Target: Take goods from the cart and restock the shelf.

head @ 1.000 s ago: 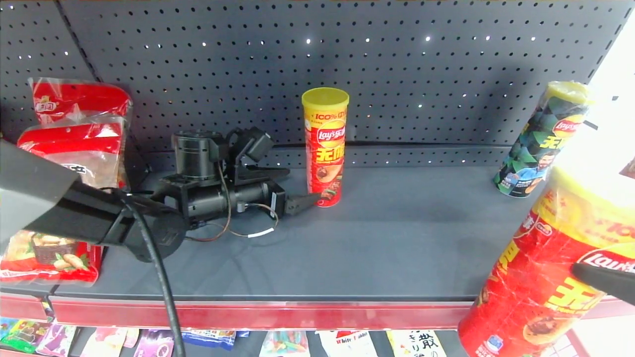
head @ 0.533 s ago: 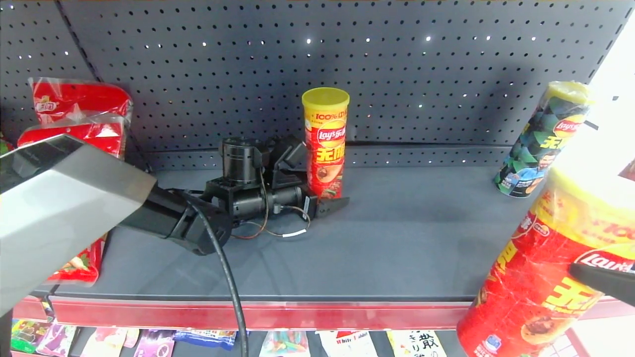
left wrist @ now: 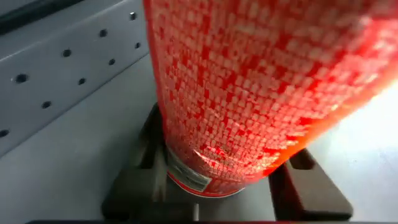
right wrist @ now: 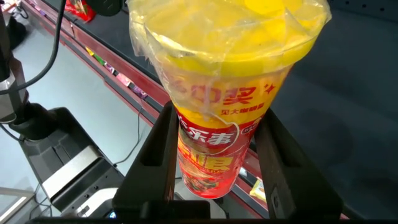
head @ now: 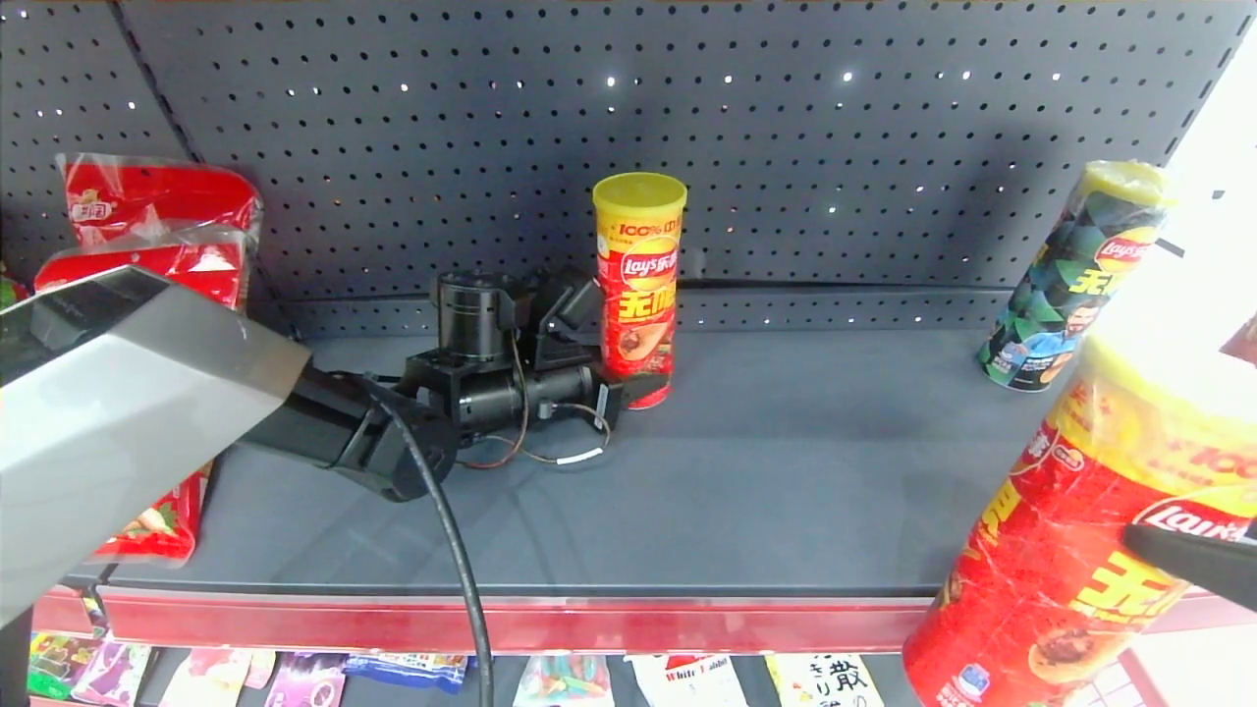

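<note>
The dark shelf (head: 786, 471) runs under a pegboard back (head: 393, 147). The left gripper (head: 640, 389) is clamped low on the standing can (head: 638, 285), one finger either side of its base. The right gripper (right wrist: 214, 146) grips the second can (right wrist: 224, 62) by its body, with the lid above the fingers, out in front of the shelf edge. This looks like straightening stock already placed. Next, the left gripper must let go without tipping the standing can. Half a second ago its front finger reached past the standing can; now it sits against it, and the can has shifted slightly towards the wrist.
</note>
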Controlling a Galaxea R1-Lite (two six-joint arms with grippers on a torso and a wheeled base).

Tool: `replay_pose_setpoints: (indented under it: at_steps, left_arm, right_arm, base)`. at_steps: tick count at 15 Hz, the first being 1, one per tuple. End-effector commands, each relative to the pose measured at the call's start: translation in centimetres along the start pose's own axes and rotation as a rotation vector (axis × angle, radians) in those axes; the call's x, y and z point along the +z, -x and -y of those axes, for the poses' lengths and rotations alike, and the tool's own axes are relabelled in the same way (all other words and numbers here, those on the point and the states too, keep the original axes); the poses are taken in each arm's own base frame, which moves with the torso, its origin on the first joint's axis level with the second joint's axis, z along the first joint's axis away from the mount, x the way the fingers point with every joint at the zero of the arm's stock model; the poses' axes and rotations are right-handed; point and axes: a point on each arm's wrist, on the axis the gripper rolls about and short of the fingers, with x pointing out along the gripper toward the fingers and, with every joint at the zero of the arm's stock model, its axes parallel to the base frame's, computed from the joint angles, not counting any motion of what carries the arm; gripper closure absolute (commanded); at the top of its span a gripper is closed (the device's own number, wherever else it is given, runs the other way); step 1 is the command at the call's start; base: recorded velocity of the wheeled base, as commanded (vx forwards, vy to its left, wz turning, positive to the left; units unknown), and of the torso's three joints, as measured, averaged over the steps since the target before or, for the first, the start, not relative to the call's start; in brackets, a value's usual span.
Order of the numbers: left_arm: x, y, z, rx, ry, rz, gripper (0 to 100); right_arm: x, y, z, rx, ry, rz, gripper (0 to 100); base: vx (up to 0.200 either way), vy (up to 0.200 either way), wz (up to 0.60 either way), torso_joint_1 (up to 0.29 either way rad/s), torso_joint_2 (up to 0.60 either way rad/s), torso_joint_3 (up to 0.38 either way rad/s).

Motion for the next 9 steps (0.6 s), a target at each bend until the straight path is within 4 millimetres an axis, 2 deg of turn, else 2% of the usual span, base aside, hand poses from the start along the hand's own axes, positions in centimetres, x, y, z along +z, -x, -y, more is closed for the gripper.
replay_pose_setpoints:
  at_steps: [1, 4, 7, 8, 9]
  left_arm:
    - [0.7, 0.5, 0.1, 0.003, -0.008, 0.015, 100]
    - [1.4, 2.1, 1.4, -0.011, -0.009, 0.014, 100]
    - [2.0, 4.5, 4.6, -0.070, -0.013, 0.003, 100]
    - [2.0, 5.7, 6.5, -0.109, -0.010, -0.010, 100]
    - [1.9, 6.2, 7.0, -0.118, -0.008, -0.015, 100]
  right_arm:
    - [-0.1, -0.1, 0.0, 0.000, -0.001, -0.006, 100]
    - [-0.1, -0.1, 0.0, 0.001, -0.001, -0.006, 100]
    - [-0.2, -0.1, 0.0, 0.003, 0.001, -0.008, 100]
    - [-0.1, -0.1, 0.0, 0.001, 0.000, -0.008, 100]
    - [-0.1, -0.1, 0.0, 0.003, 0.001, -0.008, 100]
  base:
    - [0.000, 0.000, 0.00, 0.000, 0.00, 0.000]
    - [0.000, 0.000, 0.00, 0.000, 0.00, 0.000]
    - [0.000, 0.000, 0.00, 0.000, 0.00, 0.000]
    - [0.000, 0.000, 0.00, 0.000, 0.00, 0.000]
    - [0.000, 0.000, 0.00, 0.000, 0.00, 0.000]
